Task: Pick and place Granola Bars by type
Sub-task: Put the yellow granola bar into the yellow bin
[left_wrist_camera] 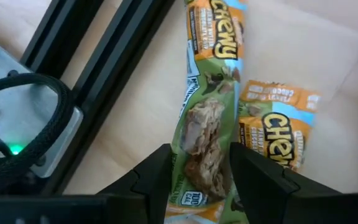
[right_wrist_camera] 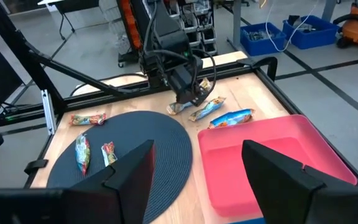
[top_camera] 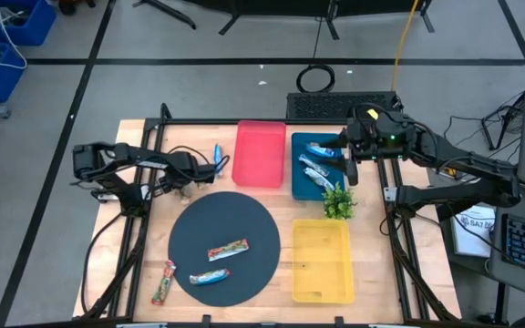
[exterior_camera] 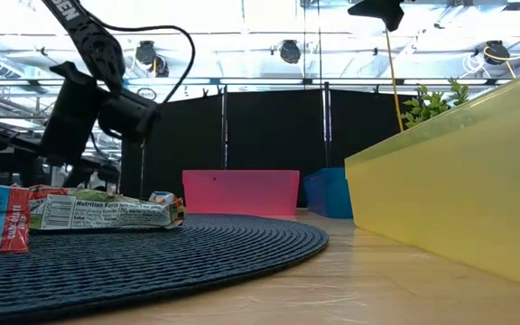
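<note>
We see the left hand (left_wrist_camera: 197,171) part open around an orange-green bar (left_wrist_camera: 205,134) at the worktop (top_camera: 262,264) (far-left area, a second bar (left_wrist_camera: 275,134) beside it). The right hand (right_wrist_camera: 197,171) hovers spread and empty above the blue tray (top_camera: 297,178), which holds blue-white bars (top_camera: 315,169).

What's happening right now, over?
Left gripper part open around a green Chewy bar beside the round mat. Right gripper open over the blue tray. Nothing blocking.

left claw (left_wrist_camera: 199,163): covers bar (left_wrist_camera: 205,130) sides | second bar (left_wrist_camera: 277,134): lower end behind finger
</note>
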Controlling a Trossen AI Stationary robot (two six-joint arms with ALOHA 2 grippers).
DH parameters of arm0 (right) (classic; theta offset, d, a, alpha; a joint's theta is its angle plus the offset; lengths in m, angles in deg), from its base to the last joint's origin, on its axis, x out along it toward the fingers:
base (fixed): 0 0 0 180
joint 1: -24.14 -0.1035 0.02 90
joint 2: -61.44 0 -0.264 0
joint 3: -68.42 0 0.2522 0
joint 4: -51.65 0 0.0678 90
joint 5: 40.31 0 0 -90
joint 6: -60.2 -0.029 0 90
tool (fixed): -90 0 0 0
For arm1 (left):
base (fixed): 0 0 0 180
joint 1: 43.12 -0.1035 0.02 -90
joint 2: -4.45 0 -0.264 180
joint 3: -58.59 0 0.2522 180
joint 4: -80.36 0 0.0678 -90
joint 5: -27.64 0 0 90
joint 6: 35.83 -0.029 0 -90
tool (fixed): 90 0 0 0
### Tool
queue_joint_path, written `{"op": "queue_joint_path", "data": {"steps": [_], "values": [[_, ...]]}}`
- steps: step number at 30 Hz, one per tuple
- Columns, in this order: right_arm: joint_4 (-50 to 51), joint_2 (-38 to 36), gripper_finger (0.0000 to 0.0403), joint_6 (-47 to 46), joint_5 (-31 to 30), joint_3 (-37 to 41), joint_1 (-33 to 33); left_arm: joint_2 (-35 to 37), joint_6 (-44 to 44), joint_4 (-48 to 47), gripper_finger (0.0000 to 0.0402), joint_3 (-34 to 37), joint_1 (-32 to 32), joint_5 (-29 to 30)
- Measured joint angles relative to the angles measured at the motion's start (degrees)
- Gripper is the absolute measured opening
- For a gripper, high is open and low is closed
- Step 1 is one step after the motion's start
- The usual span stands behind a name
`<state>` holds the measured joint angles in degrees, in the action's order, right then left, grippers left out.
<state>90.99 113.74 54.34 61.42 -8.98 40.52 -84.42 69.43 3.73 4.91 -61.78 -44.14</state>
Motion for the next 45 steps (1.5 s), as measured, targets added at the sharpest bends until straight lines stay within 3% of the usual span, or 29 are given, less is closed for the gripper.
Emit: {"op": "queue_joint_path", "data": {"steps": [8, 15, 23, 30, 35, 40, 45], "values": [[0.4, -0.4, 0.0233, 0.0, -0.1, 0.0, 0.0, -0.4, 0.2, -1.1, 0.0157, 0.0, 1.2, -0.4], [0.4, -0.4, 0.0233, 0.4, -1.2, 0.0, 0.0, -0.4, 0.0, 0.5, 0.0024, 0.0, 2.9, 1.0], [0.5, -0.4, 0.0233, 0.9, -1.4, 0.0, 0.0, 1.5, 2.4, -0.9, 0.0015, -2.1, 6.3, 1.8], [0.5, -0.2, 0.0233, -1.9, -1.2, 0.0, 1.0, 7.1, -0.1, -13.1, 0.0014, -15.2, 11.0, 13.4], [0.2, -0.1, 0.0233, -6.3, -1.1, 0.0, 1.6, 8.9, -20.5, -9.8, 0.0013, -28.1, 16.1, 19.4], [-3.5, 0.7, 0.0237, -7.4, 0.8, 0.0, 1.5, 8.8, -41.3, -0.3, 0.0013, -38.5, 22.1, 19.3], [-11.0, 3.0, 0.0238, -12.8, 5.3, 0.0, 1.4, 8.7, -61.1, 12.8, 0.0012, -43.8, 26.4, 17.1]]}}
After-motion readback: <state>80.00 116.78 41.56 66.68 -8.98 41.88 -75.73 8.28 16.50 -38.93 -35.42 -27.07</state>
